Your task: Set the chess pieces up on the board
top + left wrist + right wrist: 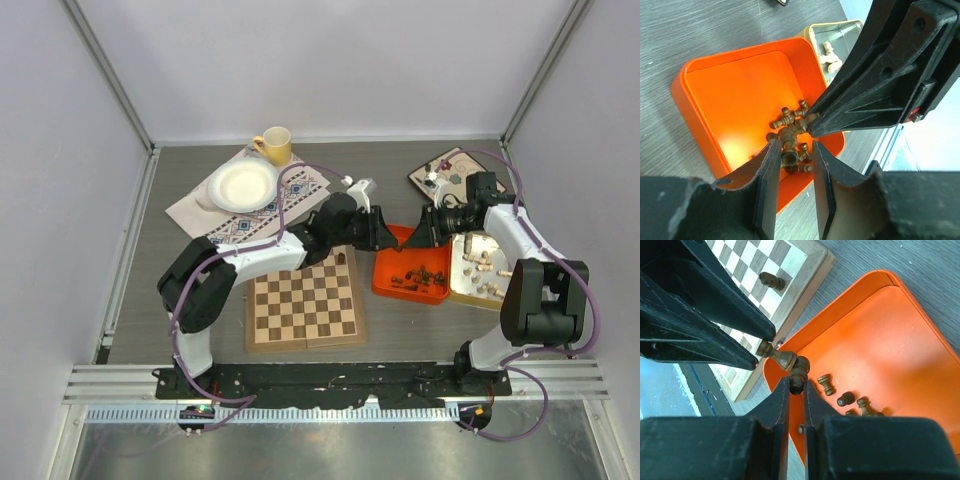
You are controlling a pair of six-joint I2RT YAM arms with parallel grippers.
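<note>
Both grippers meet over the far-left corner of the orange tray (384, 280), which holds several dark chess pieces (420, 275). My right gripper (796, 383) is shut on a dark chess piece (799, 369) just above the tray. It also shows in the top view (408, 240). My left gripper (792, 150) is open, its jaws on either side of another dark piece (789, 158) that touches the held one. It also shows in the top view (388, 238). The chessboard (305, 305) carries one dark piece (343, 258) at its far right corner. Pale pieces (480, 265) lie in a cream tray.
The cream tray (455, 275) stands right of the orange one. A white plate (240, 186) and a yellow cup (274, 145) sit on a patterned cloth (300, 195) at the back left. A floral plate (448, 172) holding small items lies at the back right.
</note>
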